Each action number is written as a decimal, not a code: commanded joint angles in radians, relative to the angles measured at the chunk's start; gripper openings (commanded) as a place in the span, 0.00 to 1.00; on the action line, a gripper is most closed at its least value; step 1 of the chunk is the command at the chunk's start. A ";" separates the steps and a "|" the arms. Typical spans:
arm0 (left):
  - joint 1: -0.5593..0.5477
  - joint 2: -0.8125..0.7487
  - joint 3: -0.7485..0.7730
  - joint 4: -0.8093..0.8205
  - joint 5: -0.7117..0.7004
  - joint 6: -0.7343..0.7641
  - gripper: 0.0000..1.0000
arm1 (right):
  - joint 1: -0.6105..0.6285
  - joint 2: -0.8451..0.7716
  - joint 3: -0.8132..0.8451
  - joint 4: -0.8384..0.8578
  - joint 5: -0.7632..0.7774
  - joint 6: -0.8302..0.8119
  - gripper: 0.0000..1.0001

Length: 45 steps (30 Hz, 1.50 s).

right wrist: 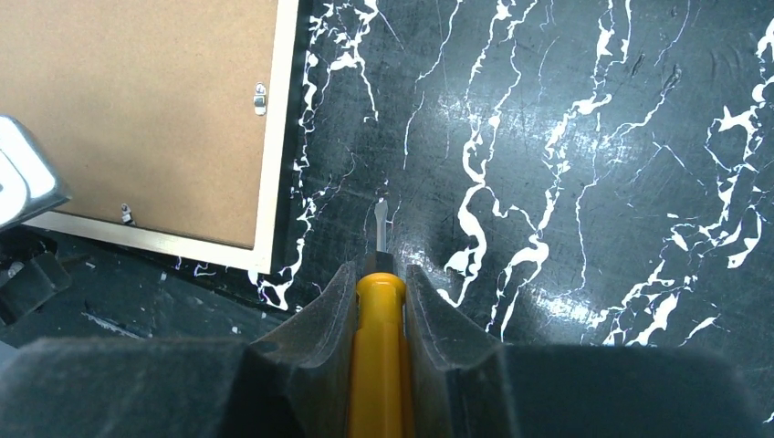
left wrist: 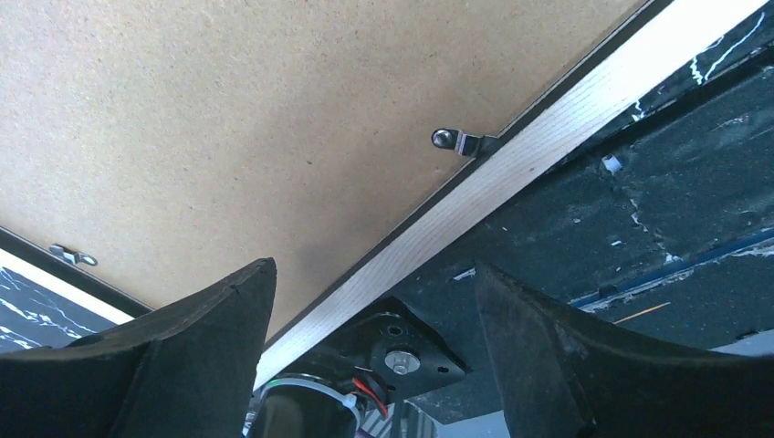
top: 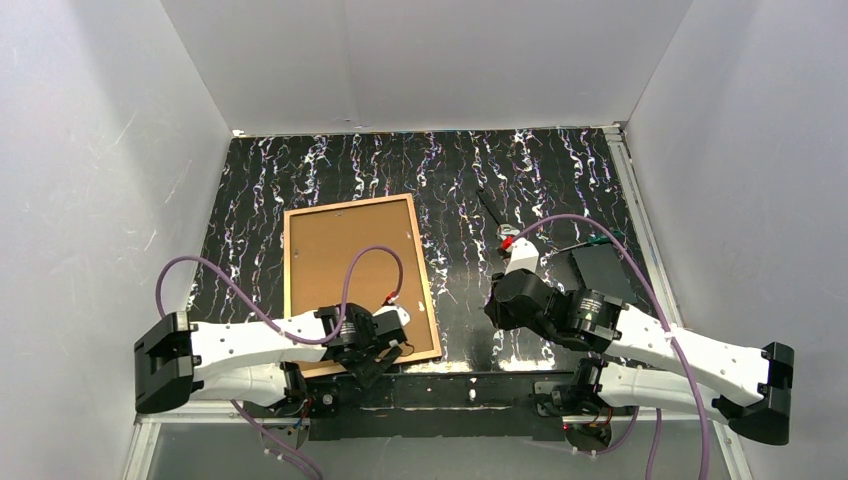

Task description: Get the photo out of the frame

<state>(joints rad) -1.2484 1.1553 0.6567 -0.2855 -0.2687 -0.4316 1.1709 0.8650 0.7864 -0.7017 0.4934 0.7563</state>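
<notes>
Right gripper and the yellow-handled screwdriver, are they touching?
Touching. The right wrist view shows the right gripper clamped on both sides of the yellow-handled screwdriver, no gap.

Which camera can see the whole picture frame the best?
The top camera: the frame lies back up, nearly all in view, with the left arm over its near edge. The left wrist shows only a close-up piece; the right wrist shows only one corner.

Left arm [top: 240, 345]: stretched low along the near edge, reaching inward. Left fingers [left wrist: 210, 347] spread wide, nothing between them. Right arm [top: 690, 355]: reaching inward, wrist turned toward the far side. Right fingers [right wrist: 319, 319] clamped on yellow-handled screwdriver [right wrist: 380, 365].
</notes>
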 commanded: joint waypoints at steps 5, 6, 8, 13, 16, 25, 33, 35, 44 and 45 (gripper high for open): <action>-0.001 0.006 -0.031 -0.136 -0.027 -0.070 0.61 | -0.004 0.023 0.000 0.036 -0.004 0.003 0.01; -0.003 0.019 -0.030 -0.134 -0.035 -0.076 0.58 | -0.003 0.025 0.002 0.035 -0.004 0.002 0.01; -0.002 0.040 -0.036 -0.119 -0.037 -0.085 0.54 | -0.003 0.022 0.002 0.032 -0.004 0.004 0.01; -0.003 0.089 -0.031 -0.101 -0.087 -0.083 0.46 | -0.002 0.026 -0.005 0.038 -0.010 0.006 0.01; -0.002 0.116 -0.022 -0.086 -0.086 -0.087 0.39 | -0.004 0.032 -0.005 0.039 -0.012 0.008 0.01; -0.002 0.300 0.027 -0.006 -0.089 -0.130 0.19 | -0.004 0.033 -0.015 0.047 -0.013 0.004 0.01; 0.096 0.458 0.147 0.091 -0.083 -0.223 0.00 | -0.004 0.002 -0.006 0.018 0.030 0.014 0.01; 0.140 0.465 0.149 0.156 -0.065 -0.308 0.00 | -0.002 -0.004 0.010 -0.006 0.055 0.026 0.01; 0.204 0.684 0.497 0.210 -0.117 -0.664 0.00 | -0.003 -0.035 0.033 -0.052 0.122 0.042 0.01; 0.215 0.723 0.548 0.223 -0.086 -0.678 0.00 | -0.003 -0.036 0.038 -0.069 0.129 0.046 0.01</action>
<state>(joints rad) -1.0672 1.7401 1.0859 -0.2363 -0.4225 -0.8658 1.1709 0.8467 0.7719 -0.7296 0.5560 0.7788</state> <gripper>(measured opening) 0.307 0.275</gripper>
